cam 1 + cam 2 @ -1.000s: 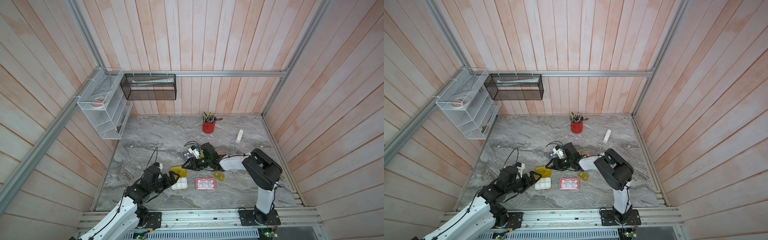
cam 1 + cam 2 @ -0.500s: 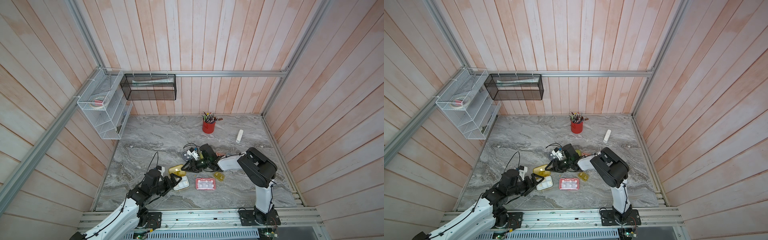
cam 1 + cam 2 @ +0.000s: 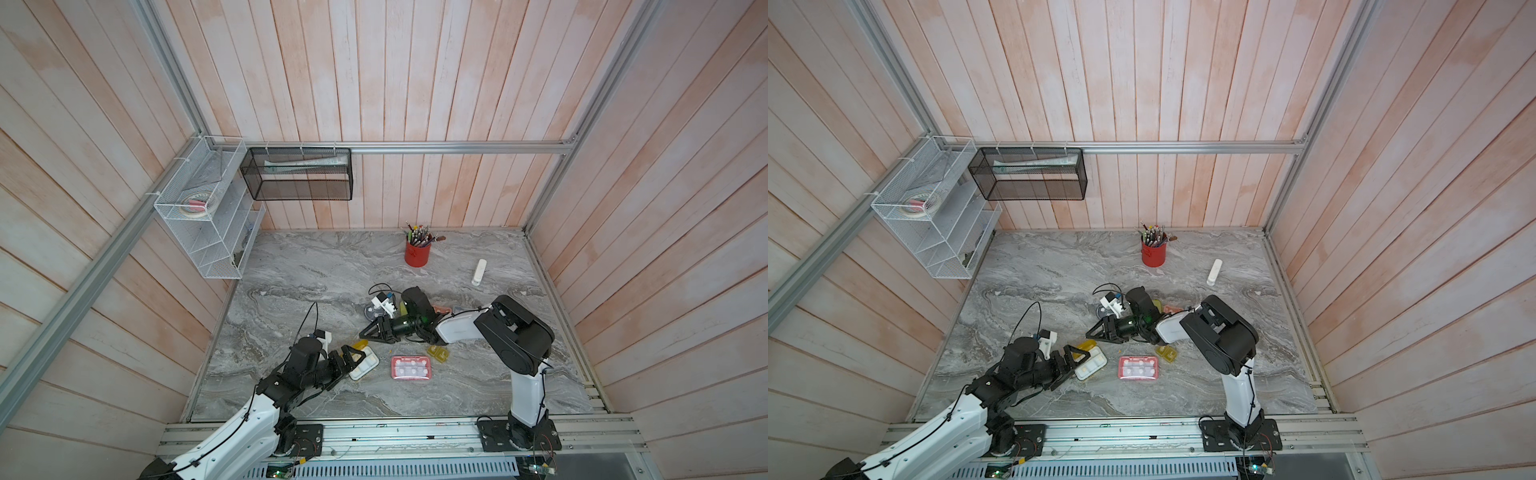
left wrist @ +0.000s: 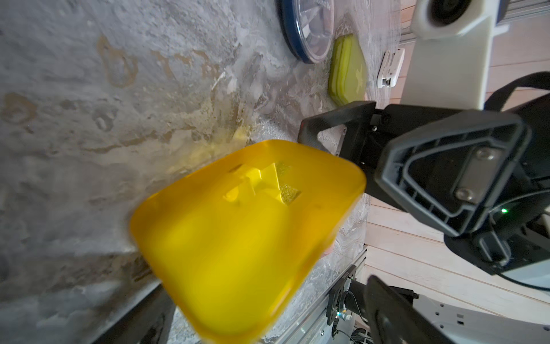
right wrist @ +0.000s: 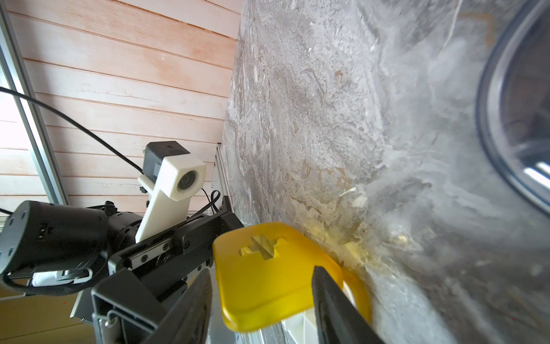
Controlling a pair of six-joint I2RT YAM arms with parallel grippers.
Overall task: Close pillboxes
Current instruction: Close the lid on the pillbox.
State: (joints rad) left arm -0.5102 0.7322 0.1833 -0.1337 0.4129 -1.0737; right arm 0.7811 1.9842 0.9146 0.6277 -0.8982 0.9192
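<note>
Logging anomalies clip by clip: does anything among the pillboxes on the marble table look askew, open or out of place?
Yes. The yellow pillbox near the front edge is not shut. Its lid stands half raised, tilted above the white tray instead of lying flat on it.

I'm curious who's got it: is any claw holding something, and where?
Nothing is gripped. The left claw stands wide open at the yellow pillbox's raised lid; the right claw is open nearby.

Yellow pillbox lid (image 4: pixel 247 235) (blurred) stands raised, just beside the right end effector (image 4: pixel 342 155).
</note>
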